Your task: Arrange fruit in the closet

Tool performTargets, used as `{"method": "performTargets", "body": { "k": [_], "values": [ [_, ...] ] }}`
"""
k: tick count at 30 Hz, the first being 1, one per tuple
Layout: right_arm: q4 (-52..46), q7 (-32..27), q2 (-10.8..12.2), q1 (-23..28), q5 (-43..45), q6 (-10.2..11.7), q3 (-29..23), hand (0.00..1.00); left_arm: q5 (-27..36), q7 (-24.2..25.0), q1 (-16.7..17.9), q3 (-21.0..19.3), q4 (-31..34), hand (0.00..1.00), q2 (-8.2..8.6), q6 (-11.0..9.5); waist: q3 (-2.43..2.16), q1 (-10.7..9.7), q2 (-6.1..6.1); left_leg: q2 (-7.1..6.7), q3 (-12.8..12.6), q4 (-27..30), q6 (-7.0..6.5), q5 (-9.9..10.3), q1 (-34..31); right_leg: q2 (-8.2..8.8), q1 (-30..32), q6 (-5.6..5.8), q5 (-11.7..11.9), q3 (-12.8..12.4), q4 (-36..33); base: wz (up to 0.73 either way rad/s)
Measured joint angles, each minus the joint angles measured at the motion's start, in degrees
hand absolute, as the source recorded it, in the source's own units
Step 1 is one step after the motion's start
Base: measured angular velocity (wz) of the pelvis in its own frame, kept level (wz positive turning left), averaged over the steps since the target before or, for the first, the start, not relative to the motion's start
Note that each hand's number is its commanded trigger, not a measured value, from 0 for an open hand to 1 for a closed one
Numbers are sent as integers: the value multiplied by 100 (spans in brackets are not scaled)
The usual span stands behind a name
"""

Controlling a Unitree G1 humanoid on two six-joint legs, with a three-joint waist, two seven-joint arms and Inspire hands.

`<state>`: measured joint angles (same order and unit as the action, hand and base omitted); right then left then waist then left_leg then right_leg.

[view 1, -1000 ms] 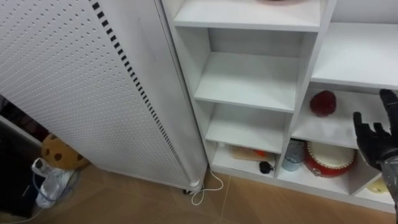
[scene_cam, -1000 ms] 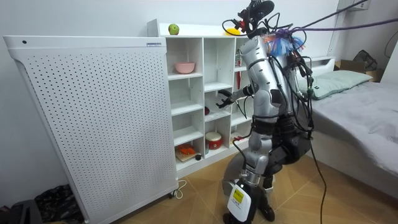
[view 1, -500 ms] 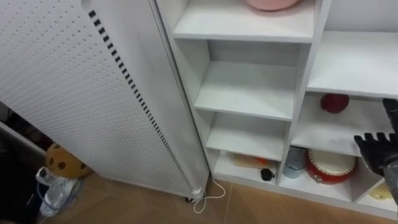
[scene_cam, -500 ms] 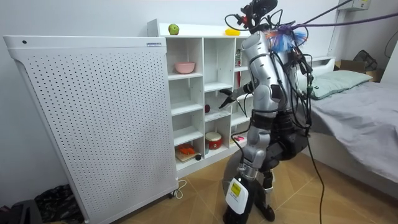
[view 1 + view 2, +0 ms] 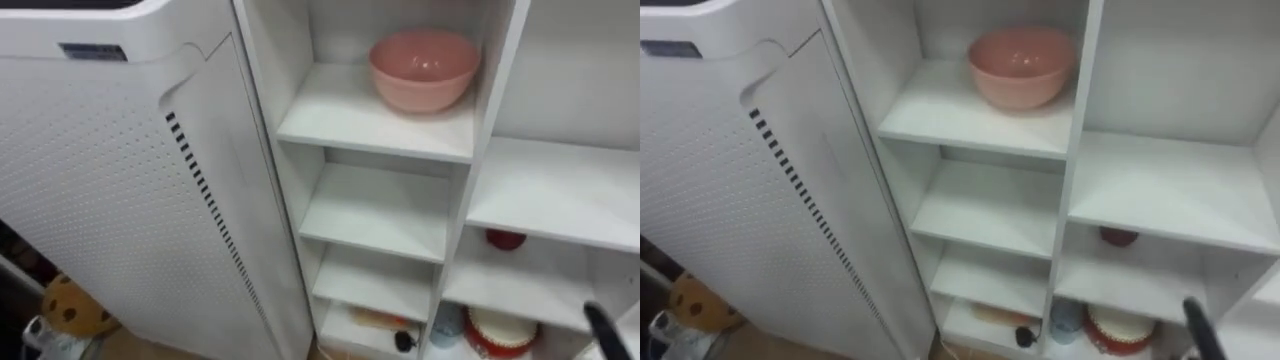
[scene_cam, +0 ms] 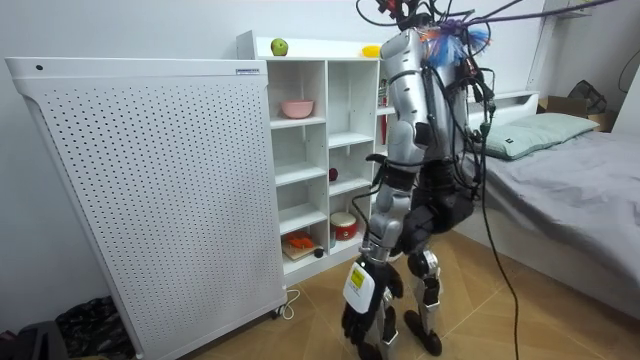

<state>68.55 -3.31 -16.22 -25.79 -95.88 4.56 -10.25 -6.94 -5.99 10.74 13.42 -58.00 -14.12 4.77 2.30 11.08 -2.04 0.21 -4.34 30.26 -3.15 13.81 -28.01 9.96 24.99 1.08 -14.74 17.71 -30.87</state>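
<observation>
A dark red fruit (image 5: 505, 239) lies alone on a shelf in the middle column of the white closet (image 5: 375, 210), with no hand on it. A straight dark finger of my right hand (image 5: 603, 325) pokes up at the lower right, below and to the right of that fruit and holding nothing. In the room view I stand upright facing the closet (image 6: 310, 150), the right hand (image 6: 378, 158) held out near its middle shelves. On the closet's top sit a green apple (image 6: 279, 47) and a yellow fruit (image 6: 371, 50).
A pink bowl (image 5: 423, 68) stands on an upper shelf. A round red-and-white tin (image 5: 498, 330) sits in the bottom compartment. A tall white perforated panel (image 5: 100, 200) flanks the closet's left side. A bed (image 6: 580, 190) lies behind me at the room view's right.
I have straightened up from a bent stance, so the eye view has swung upward to the bowl's shelf. My right hand has sunk to the picture's bottom edge; the red fruit stays put.
</observation>
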Motion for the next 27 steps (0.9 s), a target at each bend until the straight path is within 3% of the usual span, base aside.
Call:
{"method": "performTargets", "body": {
  "k": [4, 8, 15, 19, 23, 27],
  "values": [
    [47, 136, 475, 894, 121, -69, 166, 0, -3, -16, 20, -243, -21, 0, 143, -5, -32, -89, 16, 7, -7, -487, 40, -28, 674, -133, -712, 68, 110, 46, 578, -1],
    [337, 460, 776, 1865, 643, -247, 642, 0, -47, -178, 221, -499, -8, 0, 294, -40, -147, -341, 94, 1, -10, -1000, 78, -54, 1422, -237, -1478, 122, 210, 118, 1140, -1],
    [713, 861, 765, 2837, 1700, -419, 730, 0, -476, -434, 410, -1145, 179, 0, 424, -112, -199, -716, 303, -37, -25, -1522, 155, -94, 2331, -368, -2433, 168, 241, 142, 1732, 0],
    [907, 938, 732, 2994, 2763, -597, 905, 0, -741, -464, 456, -1161, 206, 0, 490, -84, -209, -838, 341, -10, -17, -1688, 192, -94, 2679, -414, -2740, 169, 253, 141, 1839, -2],
    [1193, 977, 752, 3028, 3812, -818, 907, 0, -1074, -463, 502, -1453, 55, 0, 653, 32, -194, -932, 347, 3, -22, -1801, 237, -66, 3054, -465, -3100, 166, 255, 124, 1951, -3],
    [1187, 1042, 752, 3155, 5088, -974, 964, 0, -1150, -374, 532, -1606, 57, 0, 704, 179, -220, -960, 373, 20, -18, -1878, 248, -65, 3245, -494, -3253, 161, 257, 91, 2023, -4]
  ]
}}
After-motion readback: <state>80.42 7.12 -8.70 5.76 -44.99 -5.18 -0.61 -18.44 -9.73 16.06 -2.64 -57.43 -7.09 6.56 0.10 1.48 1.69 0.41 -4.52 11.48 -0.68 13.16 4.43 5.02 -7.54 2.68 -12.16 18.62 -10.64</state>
